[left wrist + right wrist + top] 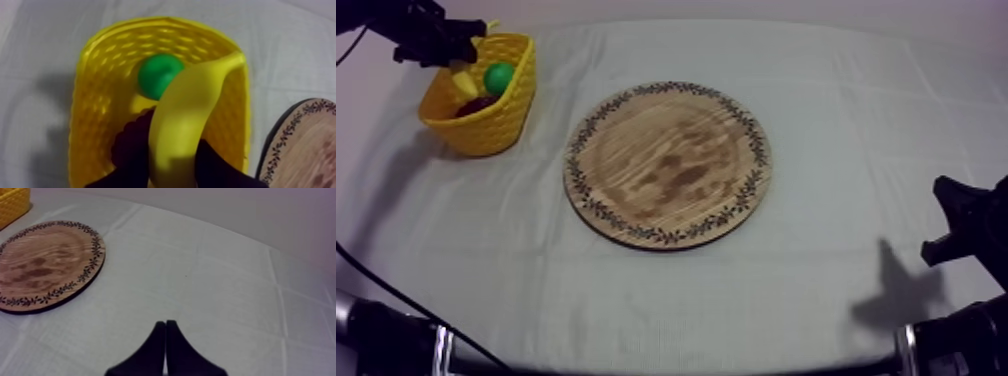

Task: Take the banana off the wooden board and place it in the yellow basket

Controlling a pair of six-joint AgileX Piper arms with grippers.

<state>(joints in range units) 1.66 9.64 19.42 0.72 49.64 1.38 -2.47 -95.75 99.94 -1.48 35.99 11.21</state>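
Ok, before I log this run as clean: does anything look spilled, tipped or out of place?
Nothing stands out. The yellow basket stands upright, the left gripper holds the banana in it next to a green fruit, the wooden board lies flat, and the right gripper rests shut.

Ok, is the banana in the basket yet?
Over it, not released: the left pincer grips the banana above the open yellow basket.

Glossy, latticed plastic basket (486,125); smooth, faintly shiny banana (185,115); matt, grained wooden board (668,165); matt, creased cloth (836,100).
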